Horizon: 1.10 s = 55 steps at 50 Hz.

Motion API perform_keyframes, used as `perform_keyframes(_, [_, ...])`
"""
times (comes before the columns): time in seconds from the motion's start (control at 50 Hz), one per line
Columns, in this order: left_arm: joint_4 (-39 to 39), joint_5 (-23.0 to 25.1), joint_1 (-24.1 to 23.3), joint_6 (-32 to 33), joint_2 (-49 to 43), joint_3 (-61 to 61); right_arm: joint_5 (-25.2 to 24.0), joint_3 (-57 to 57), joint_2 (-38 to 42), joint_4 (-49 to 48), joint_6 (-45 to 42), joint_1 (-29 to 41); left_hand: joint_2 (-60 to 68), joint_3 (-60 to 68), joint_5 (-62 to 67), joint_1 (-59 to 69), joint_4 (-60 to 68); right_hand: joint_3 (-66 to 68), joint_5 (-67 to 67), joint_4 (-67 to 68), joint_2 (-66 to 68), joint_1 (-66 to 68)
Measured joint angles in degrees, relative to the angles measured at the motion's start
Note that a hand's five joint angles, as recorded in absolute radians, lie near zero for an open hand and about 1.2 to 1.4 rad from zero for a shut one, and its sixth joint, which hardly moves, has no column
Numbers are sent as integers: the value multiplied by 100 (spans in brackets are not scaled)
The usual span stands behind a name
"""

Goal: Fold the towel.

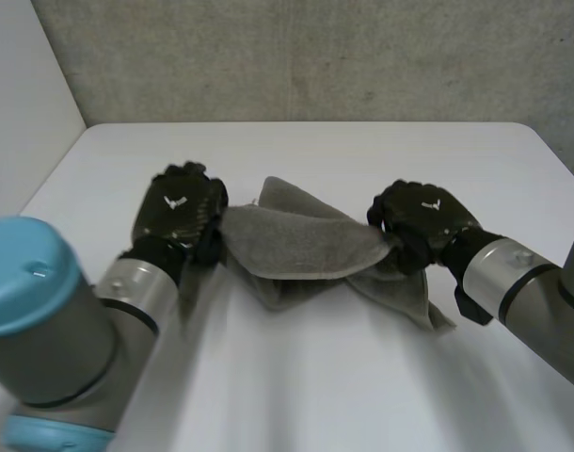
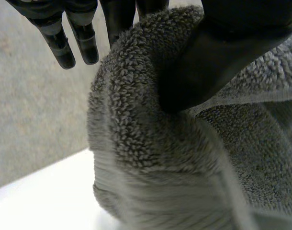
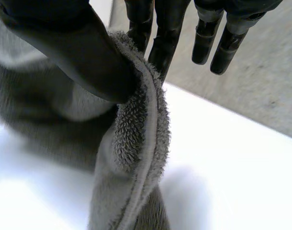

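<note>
A grey terry towel (image 1: 301, 250) lies bunched in the middle of the white table, partly lifted between my two hands. My left hand (image 1: 181, 215) holds its left edge; in the left wrist view the thumb (image 2: 208, 62) presses the towel (image 2: 151, 139) against the fingers behind it. My right hand (image 1: 421, 221) holds the right edge. Its thumb (image 3: 69, 52) pinches the towel's hem (image 3: 136, 139) against two fingers, while the other fingers (image 3: 218, 43) stick out free. A loose tail of the towel hangs down below the right hand.
The white table (image 1: 315, 386) has free room in front of the towel and behind it. A grey wall (image 1: 296, 56) stands along the table's far edge. My left arm's blue-capped joint (image 1: 33, 301) fills the near left corner.
</note>
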Motion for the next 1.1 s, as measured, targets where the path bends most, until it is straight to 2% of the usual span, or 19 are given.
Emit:
perform_keyframes(0.14, [-539,720,509,57,476,87,-104,-238,-123,726,-840,25,27,0,0,0,0,0,0,0,0,0])
perform_keyframes(0.22, [-697,894,814,268,352,325,-66,-515,-53,782,-1218,68,53,0,0,0,0,0,0,0,0,0])
perform_keyframes(0.3, [-691,944,1011,748,-54,814,-37,-1026,252,656,-1552,123,58,0,0,0,0,0,1,0,0,1])
perform_keyframes(0.36, [-626,947,1115,1393,-684,1684,10,-1877,725,273,-1796,202,58,0,0,0,0,0,1,0,0,1])
perform_keyframes(0.42, [-573,942,1110,1743,-1056,2405,106,-2562,963,-156,-1864,260,58,0,0,0,0,0,1,0,0,0])
perform_keyframes(0.48, [-432,936,1061,1899,-1182,3031,267,-3091,963,-687,-1773,323,58,0,0,0,0,0,1,0,0,0])
perform_keyframes(0.56, [-45,937,1004,1836,-877,3441,465,-3383,674,-1380,-1408,394,59,0,34,0,0,0,15,0,15,-1])
perform_keyframes(0.66, [587,1072,1025,1578,-252,3150,493,-2926,268,-1822,-944,405,98,0,79,0,0,0,68,0,112,-2])
perform_keyframes(0.76, [748,1346,1275,1496,-145,2433,280,-2128,122,-1834,-930,411,99,0,79,0,0,0,68,0,112,-2])
perform_keyframes(0.86, [695,1608,1573,1526,-444,1543,-25,-1276,165,-1797,-1173,413,99,0,79,0,0,0,68,0,112,-2])
perform_keyframes(1.02, [627,1790,1694,1854,-1256,412,-274,-243,739,-1765,-1909,508,-426,0,-417,-70,0,0,68,0,112,-2])
perform_keyframes(1.1, [589,1793,1688,2188,-1604,113,-236,25,1074,-1756,-2254,632,-1445,0,-1455,-1193,0,0,68,0,112,-2])
